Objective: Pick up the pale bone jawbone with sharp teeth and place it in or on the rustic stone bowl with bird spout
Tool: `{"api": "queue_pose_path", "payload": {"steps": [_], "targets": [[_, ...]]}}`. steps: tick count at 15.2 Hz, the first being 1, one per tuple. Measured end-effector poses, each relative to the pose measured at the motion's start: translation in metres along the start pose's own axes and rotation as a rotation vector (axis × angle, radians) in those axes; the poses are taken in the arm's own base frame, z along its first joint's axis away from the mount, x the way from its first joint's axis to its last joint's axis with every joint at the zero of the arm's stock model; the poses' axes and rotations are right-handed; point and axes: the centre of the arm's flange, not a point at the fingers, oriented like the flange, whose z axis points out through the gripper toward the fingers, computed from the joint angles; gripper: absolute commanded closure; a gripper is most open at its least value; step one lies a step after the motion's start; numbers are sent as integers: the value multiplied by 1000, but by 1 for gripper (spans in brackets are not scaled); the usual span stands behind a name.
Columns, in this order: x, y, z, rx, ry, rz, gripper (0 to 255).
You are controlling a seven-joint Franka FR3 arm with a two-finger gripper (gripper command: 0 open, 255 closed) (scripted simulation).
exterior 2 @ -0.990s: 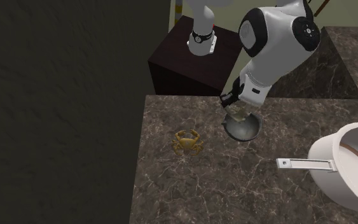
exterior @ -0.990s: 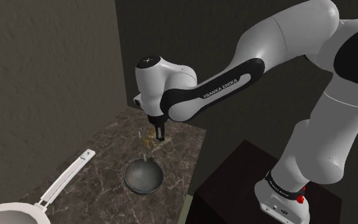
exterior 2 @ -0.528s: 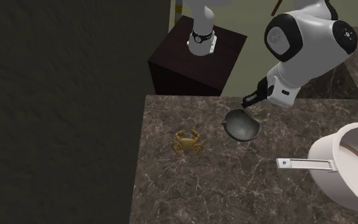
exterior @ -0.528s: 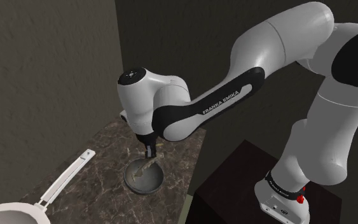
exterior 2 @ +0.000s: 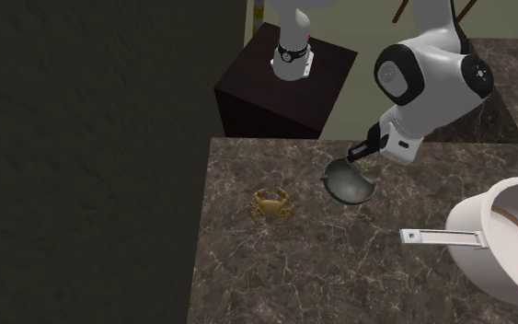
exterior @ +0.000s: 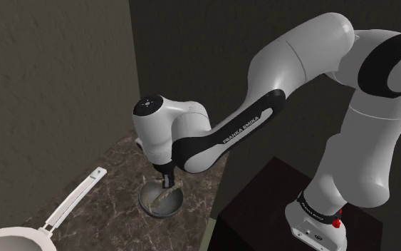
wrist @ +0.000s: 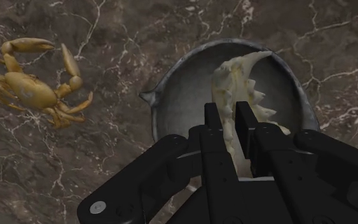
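Jawbone (wrist: pixel 242 79): pale, toothed along one edge, clamped between the two fingers (wrist: pixel 212 127) of the gripper (wrist: pixel 229 114). The fingers are closed on the bone, and most of its length juts out past the fingertips.

Bowl (wrist: pixel 177 95): dark grey, directly beyond the fingertips. The jawbone's free end falls inside the rim outline. The spout (wrist: pixel 147 97) sits off to one side of the fingers. In the shoulder view the gripper (exterior: pixel 167 178) hangs low over the bowl (exterior: pixel 149 205), with the jawbone (exterior: pixel 167 192) angled down into it. Whether the bone touches the bowl floor: cannot tell.

Crab (wrist: pixel 34 89): orange, on the marble counter (wrist: pixel 107 38), well apart from the fingers, out past the spout side.

Pan (exterior 2: pixel 500 239): white, on the same counter, well apart from the gripper (exterior 2: pixel 360 153).

Progress (judgement): pick and carry look done and the bone is positioned in the bowl. Left: open the fingers, confirm the bone settles inside, lift clear.
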Motion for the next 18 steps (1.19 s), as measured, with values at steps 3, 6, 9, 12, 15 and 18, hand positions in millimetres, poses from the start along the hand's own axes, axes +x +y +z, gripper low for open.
{"api": "queue_pose_path", "payload": {"steps": [3, 6, 9, 12, 15, 18], "targets": [[1, -2, 14, 0, 0, 0, 255], [2, -3, 24, 0, 0, 0, 255], [2, -3, 25, 0, 0, 0, 255], [2, -3, 25, 0, 0, 0, 0], [3, -3, 25, 0, 1, 0, 0], [3, -3, 25, 0, 1, 0, 0]]}}
